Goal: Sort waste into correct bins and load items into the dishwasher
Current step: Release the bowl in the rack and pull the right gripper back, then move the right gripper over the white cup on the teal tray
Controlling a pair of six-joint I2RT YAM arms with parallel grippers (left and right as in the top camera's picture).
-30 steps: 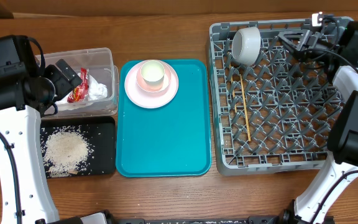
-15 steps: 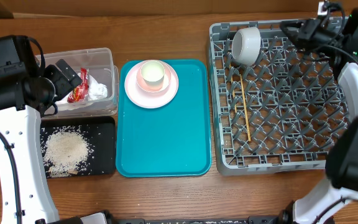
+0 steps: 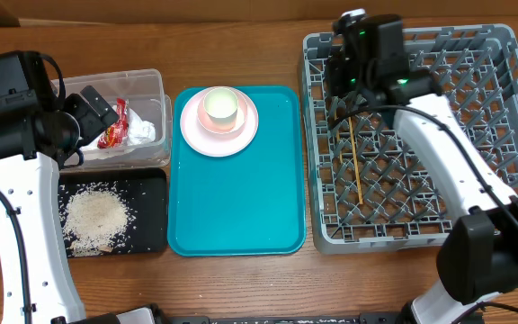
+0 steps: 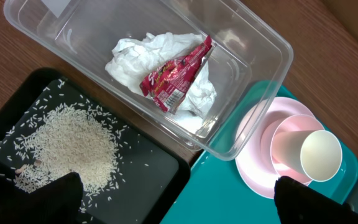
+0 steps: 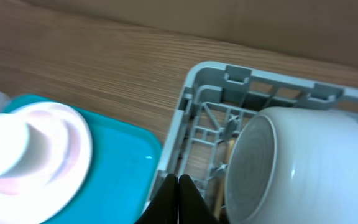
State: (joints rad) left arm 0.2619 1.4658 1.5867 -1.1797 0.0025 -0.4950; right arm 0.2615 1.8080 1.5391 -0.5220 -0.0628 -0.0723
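The clear tub (image 3: 147,81) holds the crumpled white napkin (image 4: 135,56) and red wrapper (image 4: 176,78). The black tray (image 3: 151,216) holds the rice crumbs (image 3: 95,216). The cream cup (image 3: 220,106) stands on the pink plate (image 3: 218,130) on the teal tray (image 3: 236,198). The grey rack (image 3: 421,162) holds chopsticks (image 3: 355,166) and a white bowl (image 5: 303,168) on its side at the far left corner. My left gripper (image 4: 179,205) is open and empty above the tub's near edge. My right gripper (image 5: 179,186) is shut and empty over the rack's left wall, beside the bowl.
The right arm (image 3: 430,108) stretches across the rack's far part and hides the bowl from overhead. Bare wooden table (image 3: 241,45) lies behind the tray and tub. The rack's lattice wall (image 5: 229,78) stands just under the right fingers.
My right arm has swung from the rack's far right corner to its far left corner, over the bowl. The left arm and the other things have not moved.
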